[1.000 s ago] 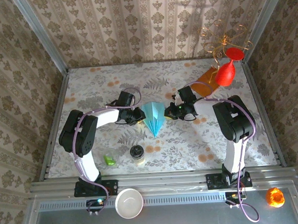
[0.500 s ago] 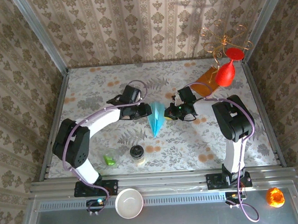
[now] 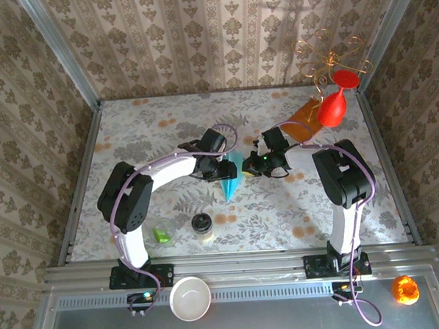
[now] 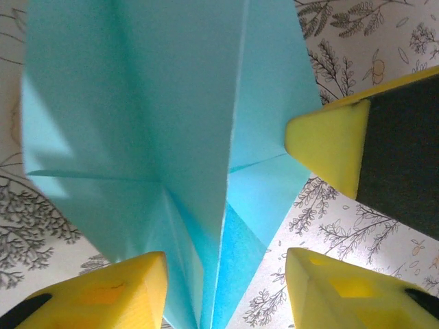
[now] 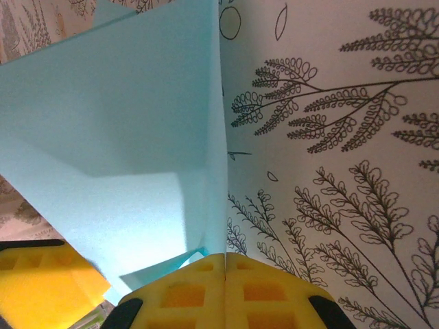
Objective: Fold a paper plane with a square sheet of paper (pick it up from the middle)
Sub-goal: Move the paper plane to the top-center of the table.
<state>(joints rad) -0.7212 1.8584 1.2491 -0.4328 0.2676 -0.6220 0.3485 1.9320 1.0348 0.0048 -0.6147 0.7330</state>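
The left tool [image 3: 221, 169] stands with its jaws apart around a fold of the light blue paper plane [image 3: 231, 180], in the middle of the surface [image 3: 144, 139]. The right tool [image 3: 247, 165] is closed, pinching the plane's right edge.

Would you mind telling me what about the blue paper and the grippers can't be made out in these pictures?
Top view: the paper is partly covered by the left gripper and right gripper; its creases are too small to read.
Left wrist view: the paper's ends run past the top and bottom edges.
Right wrist view: the right gripper's shut fingers hide how deep the paper sits between them.
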